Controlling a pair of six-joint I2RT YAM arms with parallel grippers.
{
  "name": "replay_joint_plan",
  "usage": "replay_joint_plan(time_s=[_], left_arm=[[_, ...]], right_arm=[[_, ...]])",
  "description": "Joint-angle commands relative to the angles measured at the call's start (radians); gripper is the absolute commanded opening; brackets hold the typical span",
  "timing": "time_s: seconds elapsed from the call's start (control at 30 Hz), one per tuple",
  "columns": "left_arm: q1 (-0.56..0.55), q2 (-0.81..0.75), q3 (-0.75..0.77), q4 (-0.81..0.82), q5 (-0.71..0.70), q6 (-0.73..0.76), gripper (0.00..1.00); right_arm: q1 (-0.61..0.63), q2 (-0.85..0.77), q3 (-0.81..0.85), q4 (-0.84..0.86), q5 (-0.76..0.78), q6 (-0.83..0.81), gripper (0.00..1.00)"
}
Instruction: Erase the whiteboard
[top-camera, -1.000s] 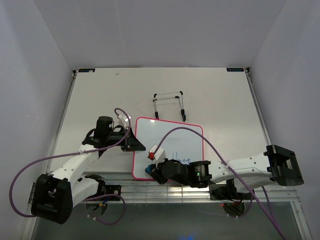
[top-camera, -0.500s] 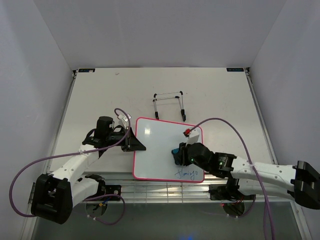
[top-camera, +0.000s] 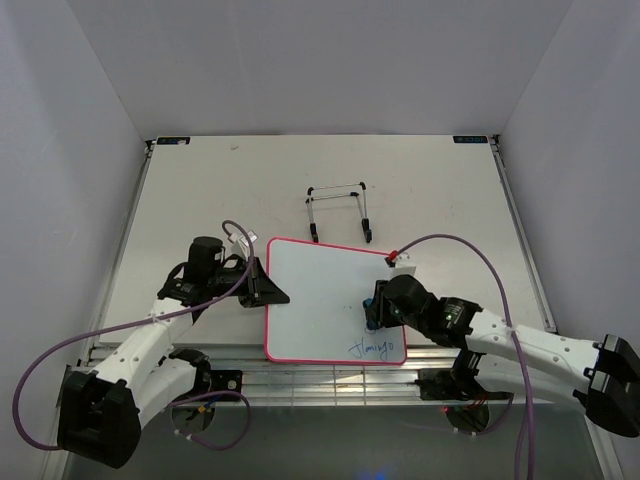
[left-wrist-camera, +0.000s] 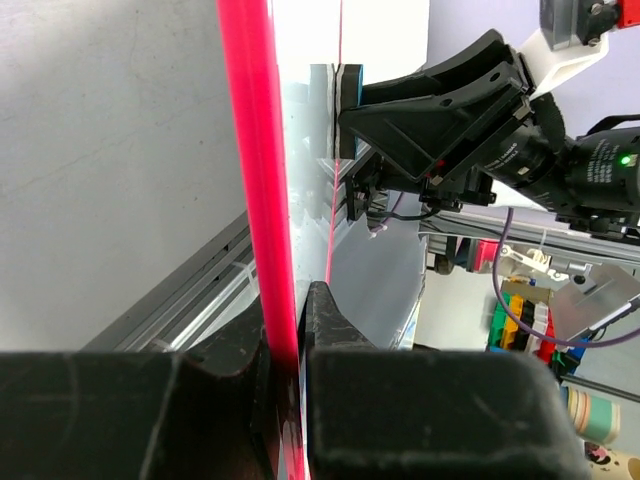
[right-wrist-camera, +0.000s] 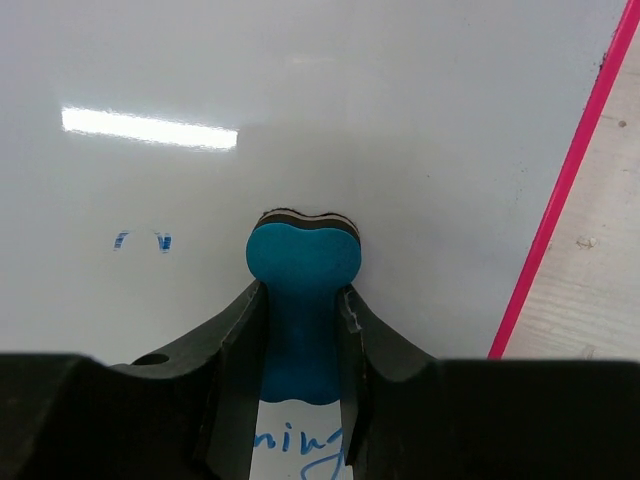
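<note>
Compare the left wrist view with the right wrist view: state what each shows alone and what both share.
Left wrist only: the left tool clamped on the whiteboard's pink edge, the right tool seen from outside, and coloured clutter beyond the table.
Right wrist only: the blue writing on the board face, and a strip of bare table past the frame.
Both: the whiteboard, and the blue eraser held in the shut right tool against the board.
</note>
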Motion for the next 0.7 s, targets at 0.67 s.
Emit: replay_joint_plan(time_s=[0.67], left_arm=[[0.022,-0.068,0.046,-0.029,-0.465,0.080,0.00]], right_arm=[[-0.025,0.417,0.264,0.011,-0.371,-0.320,0.08]])
